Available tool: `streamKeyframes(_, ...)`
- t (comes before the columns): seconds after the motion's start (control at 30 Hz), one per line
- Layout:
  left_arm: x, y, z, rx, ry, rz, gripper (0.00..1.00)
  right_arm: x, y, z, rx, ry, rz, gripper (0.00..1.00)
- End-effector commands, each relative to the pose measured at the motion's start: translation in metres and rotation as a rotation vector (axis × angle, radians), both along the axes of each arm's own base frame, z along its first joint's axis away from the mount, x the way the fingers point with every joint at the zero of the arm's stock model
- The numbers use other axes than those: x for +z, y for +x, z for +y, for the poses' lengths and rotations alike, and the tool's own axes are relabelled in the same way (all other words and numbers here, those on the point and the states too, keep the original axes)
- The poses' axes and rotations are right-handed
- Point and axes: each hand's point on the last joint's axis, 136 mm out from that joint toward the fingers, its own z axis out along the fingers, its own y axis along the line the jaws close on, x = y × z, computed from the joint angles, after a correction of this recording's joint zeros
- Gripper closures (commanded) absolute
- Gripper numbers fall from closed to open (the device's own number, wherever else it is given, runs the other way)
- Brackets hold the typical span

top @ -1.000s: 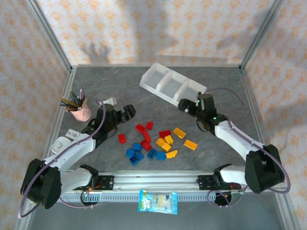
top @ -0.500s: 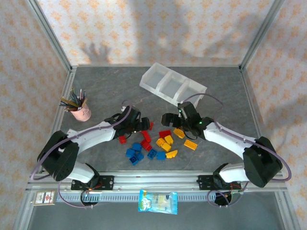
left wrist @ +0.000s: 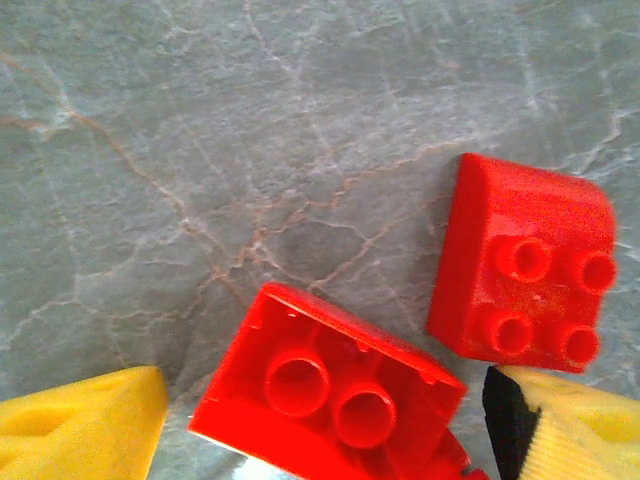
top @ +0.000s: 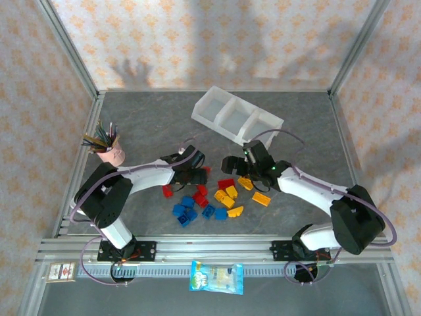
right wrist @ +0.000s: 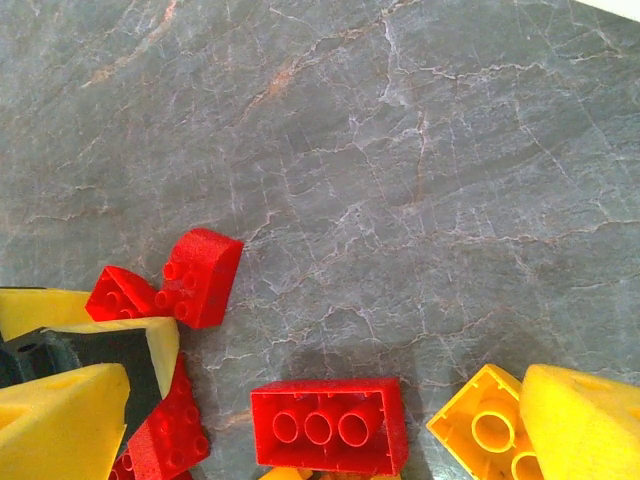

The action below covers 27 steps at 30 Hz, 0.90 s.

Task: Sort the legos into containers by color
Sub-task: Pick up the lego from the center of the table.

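- Legos [top: 210,194] lie scattered in the middle of the table [top: 145,125], well short of the containers [top: 205,110].
- An overturned red brick [left wrist: 325,385] sits directly under the left gripper [top: 193,175], its long axis running pad to pad.
- That gripper is released, with its jaws astride the brick and not pinching it.
- Right gripper [top: 230,163] hangs wide open nearby, over another red brick [right wrist: 325,425].

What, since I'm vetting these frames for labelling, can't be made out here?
Left wrist: the upturned red brick runs off the bottom edge; contact with the left fingers is unclear.
Right wrist: a yellow brick is cut by the edge and one of the right fingers.
Top external: pen cup contents too small.
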Motion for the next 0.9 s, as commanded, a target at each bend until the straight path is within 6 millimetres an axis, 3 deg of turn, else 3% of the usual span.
streamKeyframes(0.0,0.000,0.001,0.017,0.000,0.117,-0.008,0.18,-0.003,-0.001,-0.002,-0.014,-0.010,0.014,0.00)
streamKeyframes(0.17,0.001,0.009,0.026,0.018,0.148,-0.024,0.20,0.001,0.001,0.000,-0.017,-0.001,0.008,0.00)
streamKeyframes(0.43,0.000,0.027,0.022,0.028,0.103,-0.033,0.27,0.002,0.003,0.002,-0.019,0.006,0.012,0.00)
streamKeyframes(0.7,-0.011,0.020,0.020,0.023,0.079,-0.005,0.41,0.001,0.003,0.001,-0.023,0.000,0.016,0.00)
streamKeyframes(0.87,-0.007,0.021,0.021,0.024,0.084,-0.018,0.51,0.005,0.005,0.005,-0.013,0.012,0.015,0.00)
